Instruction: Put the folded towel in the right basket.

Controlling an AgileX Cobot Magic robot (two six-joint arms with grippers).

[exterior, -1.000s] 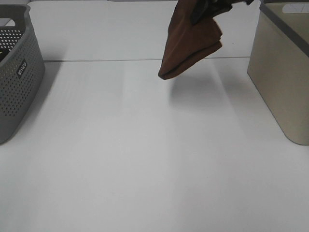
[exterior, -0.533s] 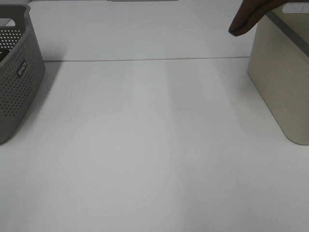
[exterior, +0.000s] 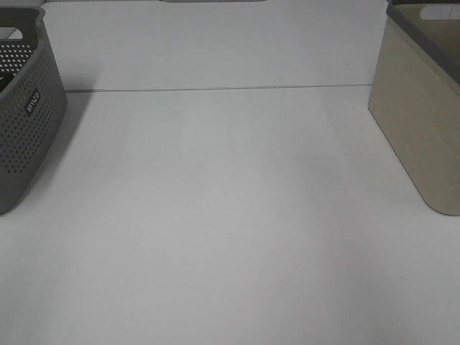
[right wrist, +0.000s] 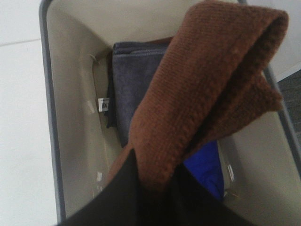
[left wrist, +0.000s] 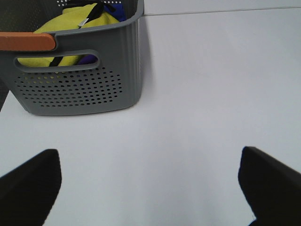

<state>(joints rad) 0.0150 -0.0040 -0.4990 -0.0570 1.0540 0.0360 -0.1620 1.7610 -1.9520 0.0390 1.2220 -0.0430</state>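
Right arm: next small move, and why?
Probably lower slightly, then open the jaws. The right gripper holds the brown towel above the open right basket, with a grey folded towel and a blue cloth lying inside beneath it, so a release should land it in.

Left gripper [left wrist: 150, 188]: jaws spread wide, nothing between them, pointing down and a bit forward.
Left fingers [left wrist: 28, 183]: only the two dark tips show, well apart.
Right gripper [right wrist: 155, 186]: clamped on the folded towel [right wrist: 202, 84], looks like; the tips are mostly buried in cloth.
Right wrist: tilted steeply downward.
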